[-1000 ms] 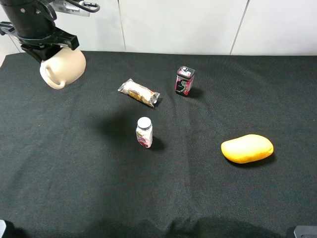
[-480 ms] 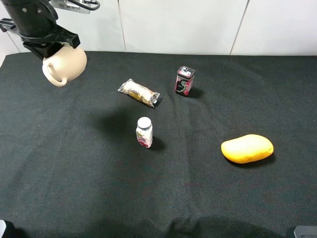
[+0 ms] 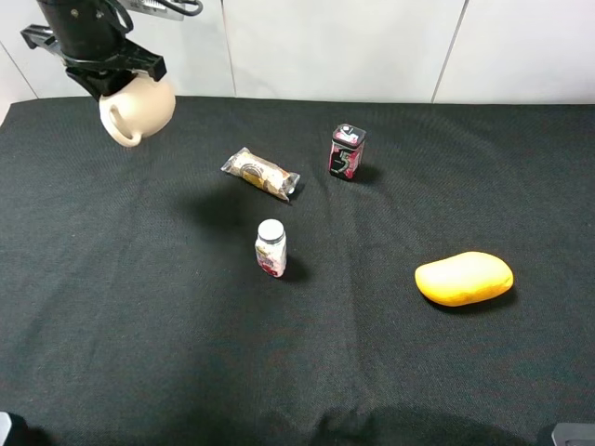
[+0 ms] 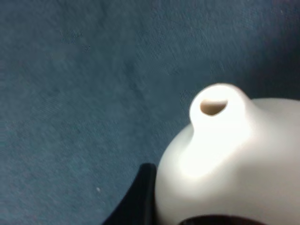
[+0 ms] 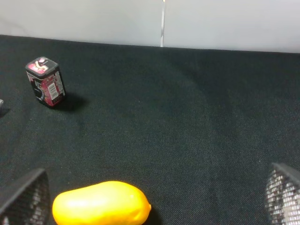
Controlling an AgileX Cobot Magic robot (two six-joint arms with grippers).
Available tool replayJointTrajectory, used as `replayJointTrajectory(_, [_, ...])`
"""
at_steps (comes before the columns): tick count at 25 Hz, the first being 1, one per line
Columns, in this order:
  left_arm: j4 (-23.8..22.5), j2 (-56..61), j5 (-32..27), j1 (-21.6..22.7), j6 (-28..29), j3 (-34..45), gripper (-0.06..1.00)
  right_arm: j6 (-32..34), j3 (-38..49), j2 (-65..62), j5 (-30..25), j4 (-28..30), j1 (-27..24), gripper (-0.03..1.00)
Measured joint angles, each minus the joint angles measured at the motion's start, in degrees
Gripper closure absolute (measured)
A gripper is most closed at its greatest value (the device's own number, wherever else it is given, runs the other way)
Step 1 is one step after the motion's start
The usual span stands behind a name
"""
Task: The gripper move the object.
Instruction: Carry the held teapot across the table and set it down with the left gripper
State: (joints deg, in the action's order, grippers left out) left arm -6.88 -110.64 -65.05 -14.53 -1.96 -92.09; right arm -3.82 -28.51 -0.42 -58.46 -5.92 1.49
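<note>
Exterior high: left hand (image 3: 112, 76) holds teapot (image 3: 141, 110); snack packet (image 3: 261, 174) nearby.

Left hand (image 3: 110, 74): matte black, blocky; cables (image 3: 175, 8) above. Right hand (image 5: 158, 169) fingers (image 5: 29, 197): grey mesh.

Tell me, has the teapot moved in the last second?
Yes. Held by the left hand, the teapot has shifted right and slightly farther back in the high view, closer to the wrapped snack.
</note>
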Motion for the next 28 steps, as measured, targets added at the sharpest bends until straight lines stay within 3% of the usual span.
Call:
replayJointTrajectory(5, [-3.13, -4.05, -1.1, 0.0, 0.0, -3.99, 0.86, 0.0, 0.0, 0.0, 0.0, 0.0, 0.0, 0.27])
replayJointTrajectory(19, [-5.27, -18.26, -2.24, 0.0, 0.05, -18.0, 0.86, 0.0, 0.0, 0.0, 0.0, 0.0, 0.0, 0.27])
replayJointTrajectory(28, [-5.51, -22.77, -1.11, 0.0, 0.05, -20.9, 0.86, 0.0, 0.0, 0.0, 0.0, 0.0, 0.0, 0.27])
